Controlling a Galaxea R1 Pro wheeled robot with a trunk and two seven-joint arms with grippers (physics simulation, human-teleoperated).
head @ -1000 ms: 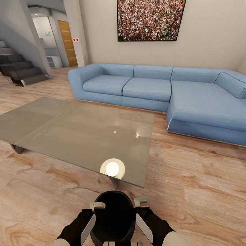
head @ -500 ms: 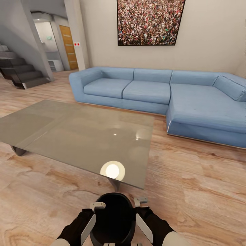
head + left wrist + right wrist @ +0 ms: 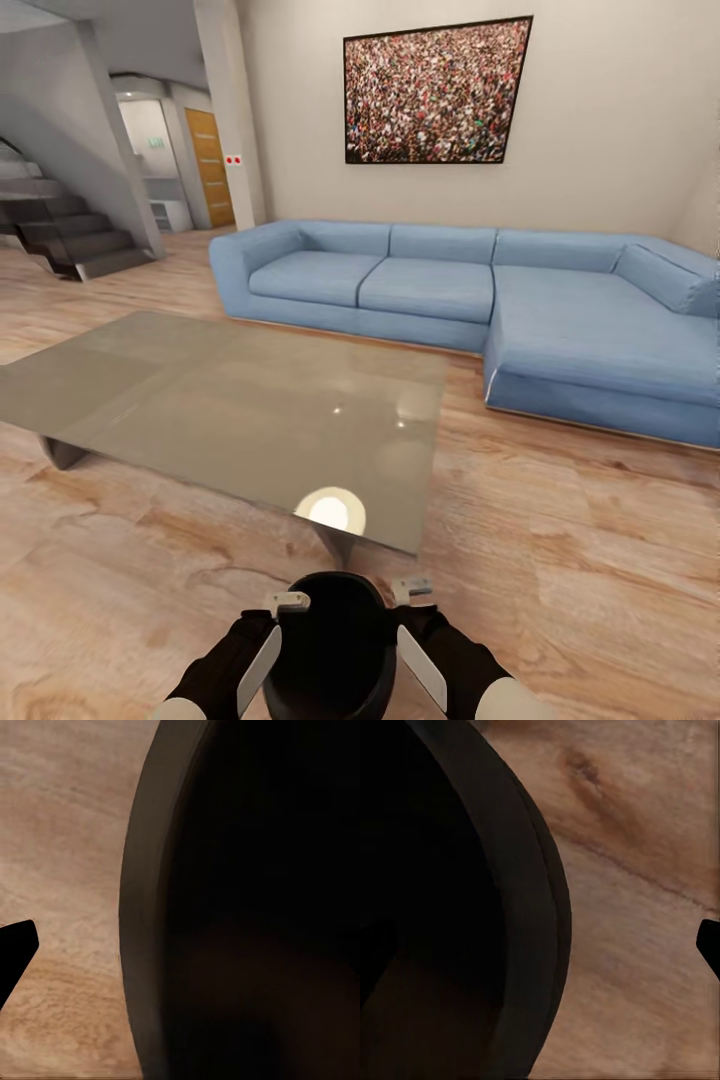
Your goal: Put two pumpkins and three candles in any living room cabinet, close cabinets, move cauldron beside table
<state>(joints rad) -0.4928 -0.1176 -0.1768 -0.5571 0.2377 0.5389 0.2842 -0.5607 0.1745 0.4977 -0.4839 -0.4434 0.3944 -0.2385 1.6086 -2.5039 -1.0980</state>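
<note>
Your left tool (image 3: 268, 640) and right tool (image 3: 415, 635) press the cauldron (image 3: 335, 645) between them. Each tool's own opening cannot be told. The cauldron sits just before the glass table (image 3: 200, 400).

Up close, the cauldron (image 3: 521, 915) shows a thick black curved rim with a dark hollow inside it. Beyond the rim lies the wood floor (image 3: 637, 907), tan with a brown knot and grain lines. A small black tip (image 3: 709, 945) pokes in at one edge.

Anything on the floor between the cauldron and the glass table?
Nothing visible. The cauldron, flanked by the left gripper and right gripper, is just short of the glass table's near corner, with bare wood floor between them.
</note>
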